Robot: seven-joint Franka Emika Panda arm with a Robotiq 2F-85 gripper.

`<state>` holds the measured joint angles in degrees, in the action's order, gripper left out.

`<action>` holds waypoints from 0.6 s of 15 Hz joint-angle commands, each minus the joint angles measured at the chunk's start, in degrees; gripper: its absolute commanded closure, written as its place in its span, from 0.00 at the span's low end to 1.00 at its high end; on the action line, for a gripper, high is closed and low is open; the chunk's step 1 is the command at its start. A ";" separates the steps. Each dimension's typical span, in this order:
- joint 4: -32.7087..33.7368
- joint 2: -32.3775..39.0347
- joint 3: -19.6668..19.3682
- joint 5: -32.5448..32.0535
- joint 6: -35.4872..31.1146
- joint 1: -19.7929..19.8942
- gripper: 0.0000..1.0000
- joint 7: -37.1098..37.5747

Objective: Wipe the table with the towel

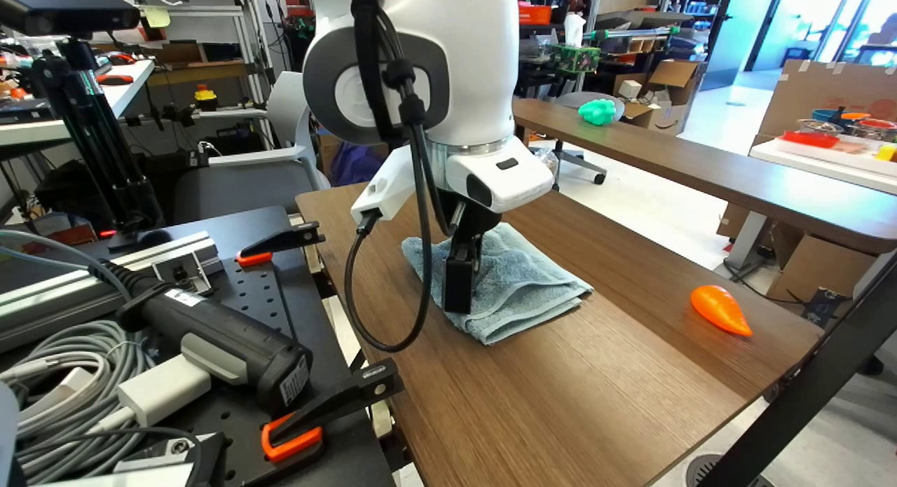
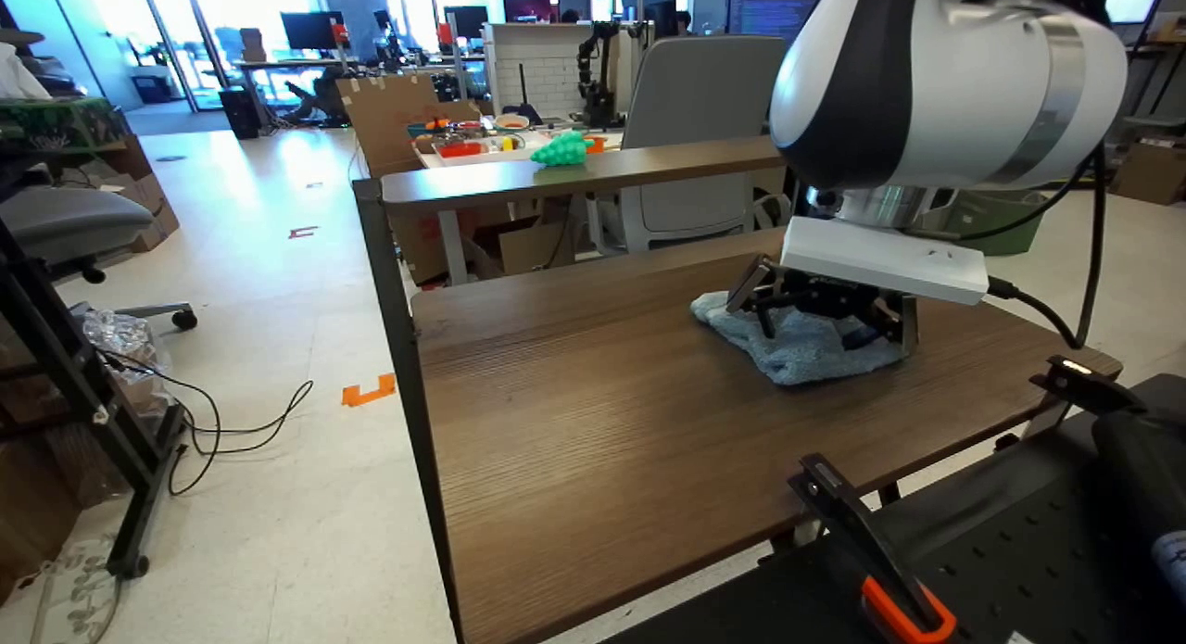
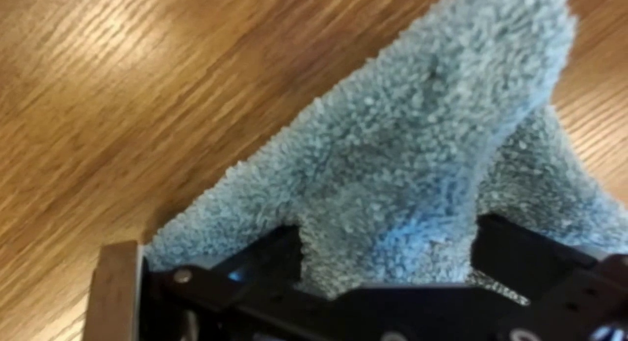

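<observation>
The black two-fingered gripper, mounted under the white and dark grey robot arm, points down with its jaws spread wide — the pale blue terry towel lies rumpled below and between them on the brown wood-grain tabletop, part of it reaching out past the jaws. In the wrist view one flat finger stands at the towel's edge; whether it presses on the cloth I cannot tell. Well apart from the jaws, on the same tabletop in an exterior view, rests a glossy orange teardrop-shaped object. Also well apart from the jaws, a bumpy green object sits on a long brown wood-grain shelf — it shows in both exterior views. Across the tabletop's edge from the jaws, two black clamps with orange handles sit on a black perforated bench
</observation>
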<state>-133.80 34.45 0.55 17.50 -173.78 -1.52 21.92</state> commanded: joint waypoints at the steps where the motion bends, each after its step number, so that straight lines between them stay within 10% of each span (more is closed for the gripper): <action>1: 4.26 4.37 -1.75 -0.01 0.71 -4.30 0.00 2.06; 9: 27.24 17.81 -10.31 0.84 9.07 -9.32 0.00 14.63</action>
<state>-117.72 42.74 -7.27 17.51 -168.52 -8.82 31.38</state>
